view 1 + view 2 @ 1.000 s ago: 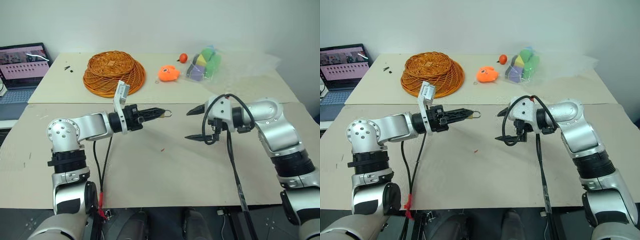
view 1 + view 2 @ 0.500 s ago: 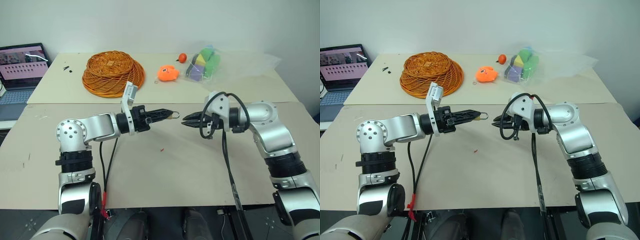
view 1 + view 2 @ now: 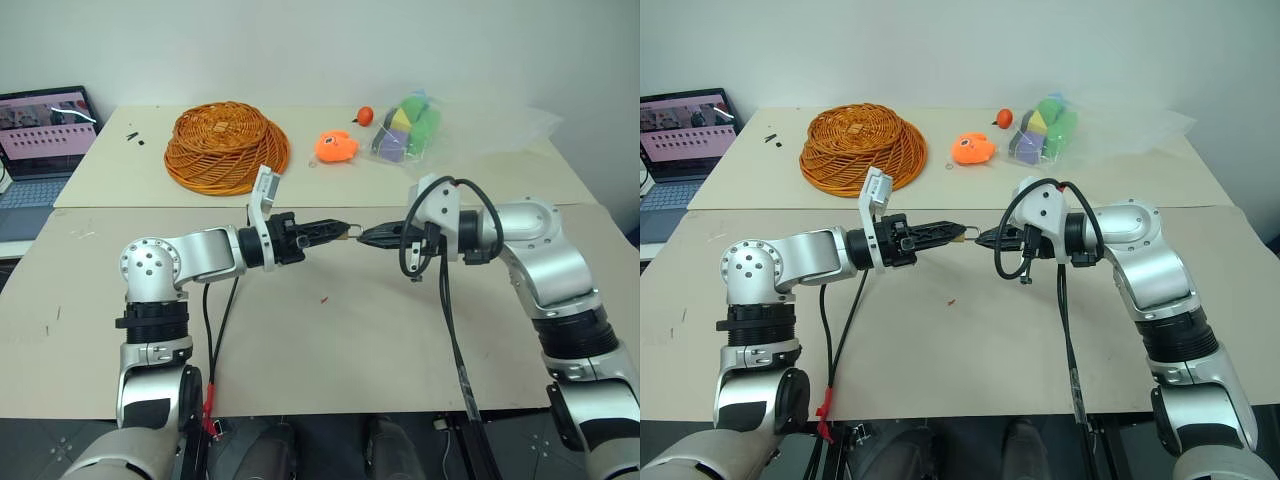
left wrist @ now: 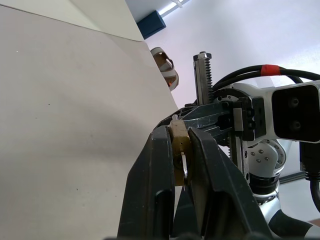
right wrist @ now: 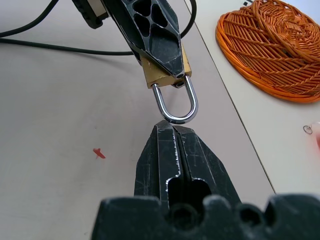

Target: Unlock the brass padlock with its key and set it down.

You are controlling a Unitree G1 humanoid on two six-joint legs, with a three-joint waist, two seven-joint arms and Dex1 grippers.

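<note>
Brass padlock (image 5: pixel 162 70) sits pinched by its body in my left hand (image 3: pixel 335 229), held in the air above mid-tabletop (image 3: pixel 330 340), shackle toward my right hand (image 5: pixel 172 131), whose fingers are pressed together at the loop. I judge it small, rigid, slick; I'd grip the flat brass sides.

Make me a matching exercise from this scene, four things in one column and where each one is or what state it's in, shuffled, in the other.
Things:
1. small brass padlock with silver shackle
2. right gripper
3. woven orange wicker basket
4. open laptop computer

Places or states:
A. at the table's far left edge
B. upside down on the far part of the table
C. jaws shut, tip right at the shackle
D. clamped in the left gripper, held above the table

Pairs: 1-D, 2-C, 3-B, 4-A
</note>
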